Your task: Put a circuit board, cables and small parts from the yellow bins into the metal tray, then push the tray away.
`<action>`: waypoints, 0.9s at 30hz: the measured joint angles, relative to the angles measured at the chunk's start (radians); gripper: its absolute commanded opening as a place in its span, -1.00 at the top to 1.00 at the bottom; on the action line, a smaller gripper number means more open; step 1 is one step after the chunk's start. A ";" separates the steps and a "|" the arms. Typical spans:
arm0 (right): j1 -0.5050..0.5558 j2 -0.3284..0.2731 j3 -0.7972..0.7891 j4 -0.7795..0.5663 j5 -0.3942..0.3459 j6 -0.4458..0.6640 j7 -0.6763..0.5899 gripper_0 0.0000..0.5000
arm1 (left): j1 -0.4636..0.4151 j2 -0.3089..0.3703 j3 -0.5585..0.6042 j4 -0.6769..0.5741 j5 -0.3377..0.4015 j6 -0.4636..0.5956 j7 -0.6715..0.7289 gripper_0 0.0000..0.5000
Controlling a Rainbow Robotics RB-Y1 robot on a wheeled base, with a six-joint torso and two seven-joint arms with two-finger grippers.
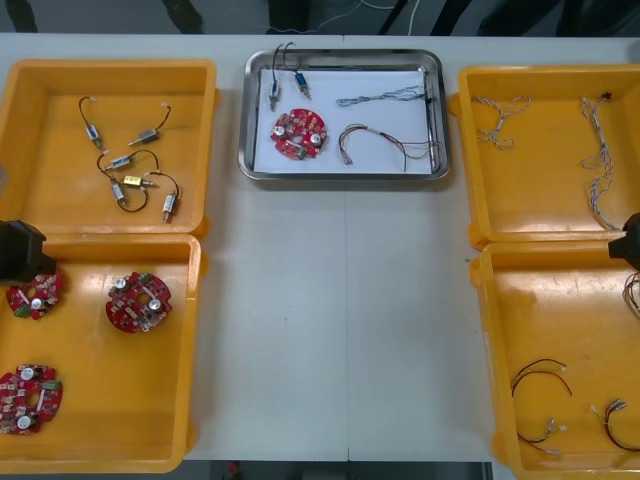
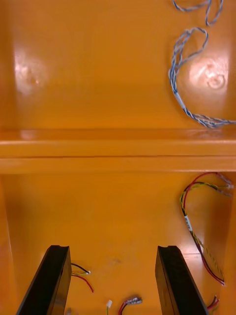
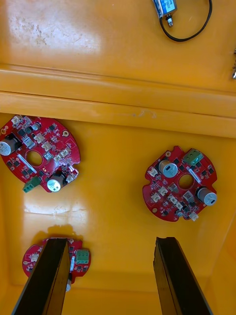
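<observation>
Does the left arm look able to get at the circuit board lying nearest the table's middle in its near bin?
Probably yes. The left gripper hangs open over that yellow bin, and the circuit board lies flat just beyond its fingers, apart from the others, with nothing covering it.

bare table [image 1: 340, 330] before tray [image 1: 340, 173], bins [image 1: 50, 160] flanking

table [image 1: 340, 330]: light, faint seam running front to back | floor [image 1: 120, 14]: dark, beyond the table's far edge
</observation>
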 measured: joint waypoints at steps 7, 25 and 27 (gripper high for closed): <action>0.021 0.000 -0.010 0.052 -0.001 0.000 0.000 -1.00 | 0.000 0.000 0.000 0.000 0.000 0.000 0.000 -1.00; 0.027 0.000 -0.010 0.088 -0.039 0.000 -0.003 -1.00 | 0.000 0.000 0.000 0.000 0.000 0.000 0.000 -1.00; 0.027 0.000 -0.010 0.088 -0.044 0.000 -0.003 -1.00 | 0.000 0.000 0.000 0.000 0.000 0.000 0.000 -1.00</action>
